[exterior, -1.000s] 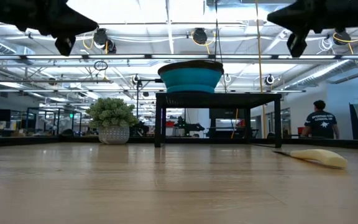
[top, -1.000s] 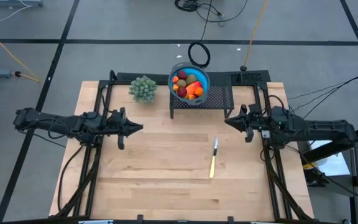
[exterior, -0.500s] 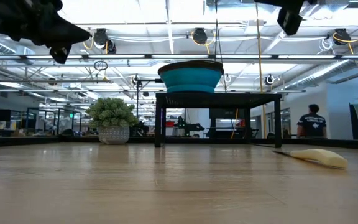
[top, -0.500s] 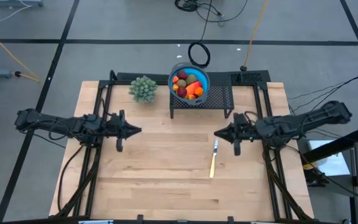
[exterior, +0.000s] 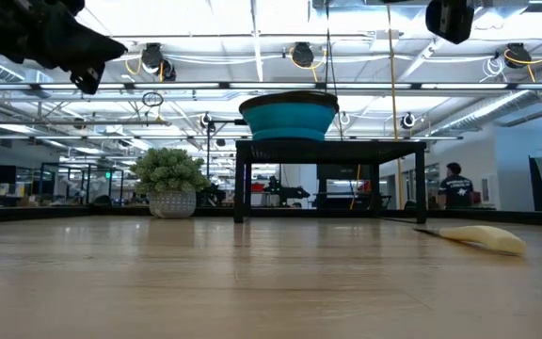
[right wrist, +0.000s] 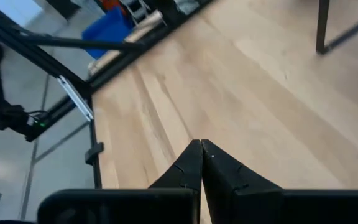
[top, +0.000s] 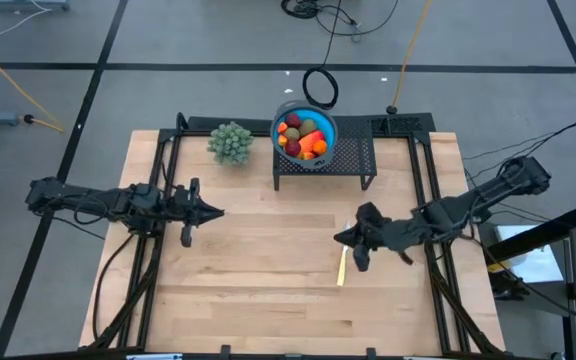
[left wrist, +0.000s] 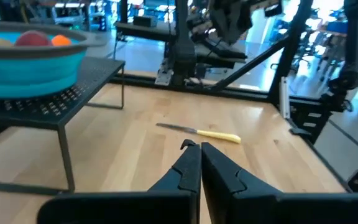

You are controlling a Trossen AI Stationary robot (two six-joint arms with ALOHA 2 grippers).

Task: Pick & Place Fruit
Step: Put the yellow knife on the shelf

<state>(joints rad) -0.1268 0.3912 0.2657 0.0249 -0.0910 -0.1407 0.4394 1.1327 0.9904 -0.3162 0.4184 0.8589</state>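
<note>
- Fruit [top: 303,136] all sits heaped in the teal bowl [top: 325,130] on the black rack [top: 353,160] at the table's far edge in the high view; I judge nothing picked yet. Left gripper [top: 214,211] hovers mid-left, right gripper [top: 340,238] over the knife [top: 342,269]; bushy plant [top: 230,142] beside the rack.
- Low view: bowl [exterior: 288,117] seen from the side on the rack [exterior: 330,149], fruit hidden by its rim; knife [exterior: 470,237] lies flat on the wood, plant [exterior: 169,176] at the back; a person [exterior: 454,185] stands far off.
- Left wrist view: my left jaws are pinched together, holding nothing; red and orange fruit [left wrist: 40,40] peek over the rim, knife [left wrist: 199,132] ahead.
- Right wrist view: right jaws closed, empty, bare wood only, no fruit visible.
</note>
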